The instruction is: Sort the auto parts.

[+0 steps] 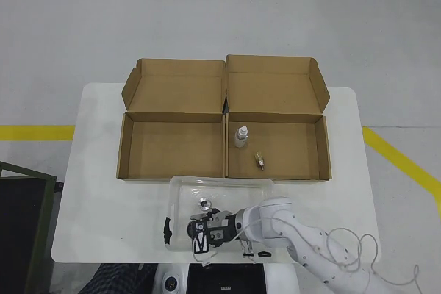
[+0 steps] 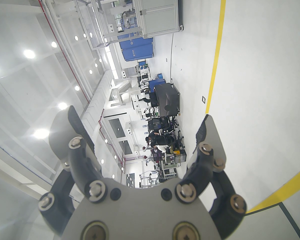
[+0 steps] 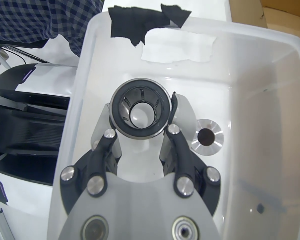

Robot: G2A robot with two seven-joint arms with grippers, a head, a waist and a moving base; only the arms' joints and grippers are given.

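Right gripper (image 3: 141, 112): my jaws stand narrow, clamped across the round outer wall of the linear bearing (image 3: 116, 111).
Left gripper (image 2: 140, 116): spread wide, empty, aimed away from the table.
Step in hand: lift. I judge a straight rise along the bore best, keeping the grip square so the round wall cannot roll out, and clearing the rim before travelling.
Bearing axis: roughly upright, bore open toward my wrist.
Bearing location: inside the clear bin (image 3: 76, 88), near a silver flanged disc (image 3: 216, 132).
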